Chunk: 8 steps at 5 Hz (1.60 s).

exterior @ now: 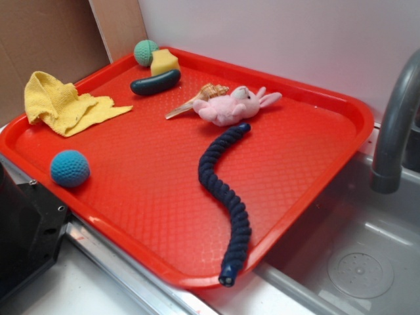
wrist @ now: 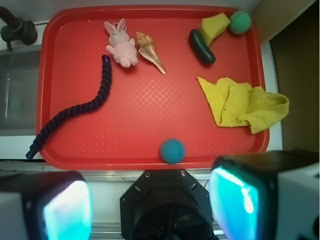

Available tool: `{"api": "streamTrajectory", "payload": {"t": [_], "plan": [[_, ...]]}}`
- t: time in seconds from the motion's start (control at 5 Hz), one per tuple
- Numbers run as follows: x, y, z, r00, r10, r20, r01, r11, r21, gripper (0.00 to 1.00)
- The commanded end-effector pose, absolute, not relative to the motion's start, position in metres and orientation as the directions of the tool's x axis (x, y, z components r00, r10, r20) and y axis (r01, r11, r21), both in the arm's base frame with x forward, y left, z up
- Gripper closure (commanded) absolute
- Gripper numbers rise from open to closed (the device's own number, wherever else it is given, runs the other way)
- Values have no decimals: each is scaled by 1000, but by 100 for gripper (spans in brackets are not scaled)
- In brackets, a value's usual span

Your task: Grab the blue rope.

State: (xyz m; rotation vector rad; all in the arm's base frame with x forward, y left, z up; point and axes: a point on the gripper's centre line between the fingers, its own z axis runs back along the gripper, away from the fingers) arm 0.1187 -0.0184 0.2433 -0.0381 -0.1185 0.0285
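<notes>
The blue rope (exterior: pixel 223 190) lies in a loose wave on the red tray (exterior: pixel 315 164), one end just beside the pink plush bunny (exterior: pixel 230 105) and the other cut end hanging over the tray's front rim toward the sink (exterior: pixel 367 262). A seashell (exterior: pixel 197 98) rests beside the bunny, touching it. At the tray's far corner sit a green crocheted ball (exterior: pixel 145 52), a yellow sponge (exterior: pixel 164 62) and a dark sausage-shaped object (exterior: pixel 155 83), close together. A crumpled yellow cloth (exterior: pixel 65 104) lies at one edge, and a teal crocheted ball (exterior: pixel 69 168) sits near the front rim, well apart from the rope. In the wrist view, the gripper (wrist: pixel 150 205) hangs over the tray's near edge, its fingers (wrist: pixel 245 200) spread wide and holding nothing. A grey faucet (exterior: pixel 397 125) stands by the sink.
</notes>
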Motion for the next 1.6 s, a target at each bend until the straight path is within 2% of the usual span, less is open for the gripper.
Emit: {"api": "streamTrajectory", "payload": {"t": [0.0, 0.2, 0.4, 0.6, 0.8, 1.4], "plan": [[119, -18, 243, 993, 31, 118, -26, 999, -40, 0], [138, -47, 201, 983, 185, -10, -185, 982, -42, 0], [164, -82, 181, 919, 391, -52, -394, 916, -81, 0], [176, -116, 152, 808, 579, -109, -588, 803, -92, 0], [175, -134, 123, 800, 587, -128, -600, 792, -112, 0], [175, -134, 123, 800, 587, -128, -600, 792, -112, 0]]}}
